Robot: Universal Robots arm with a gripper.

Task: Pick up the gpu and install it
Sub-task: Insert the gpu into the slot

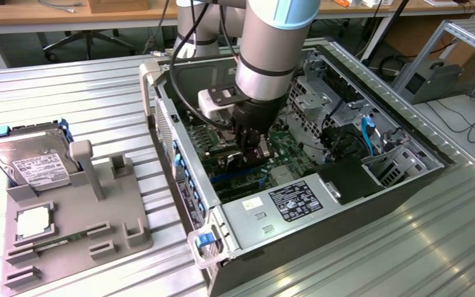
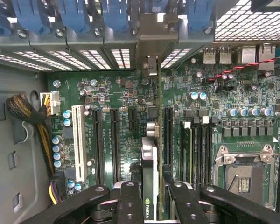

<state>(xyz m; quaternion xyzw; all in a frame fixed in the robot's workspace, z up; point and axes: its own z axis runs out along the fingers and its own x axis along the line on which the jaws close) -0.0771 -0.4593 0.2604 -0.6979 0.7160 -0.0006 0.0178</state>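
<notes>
Exterior view: open grey metal PC tower case [image 1: 163, 127] lies on its side, green motherboard [image 1: 287, 146] exposed, arm's black gripper [image 1: 252, 148] down inside. Its jaws pinch the thin dark gpu card [image 2: 149, 163] edge-on, low over the board among long black expansion slots [image 2: 114, 144]. To seat well, I'd keep the card upright, parallel w/ its slot, and press straight, evenly.

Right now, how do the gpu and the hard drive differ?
The gpu is a thin dark card; the hard drive is a silver box with a white label. The gpu is clamped in the hand over the motherboard inside the case; the hard drive leans in the grey holder outside, untouched. Both are rectangular computer parts.
</notes>
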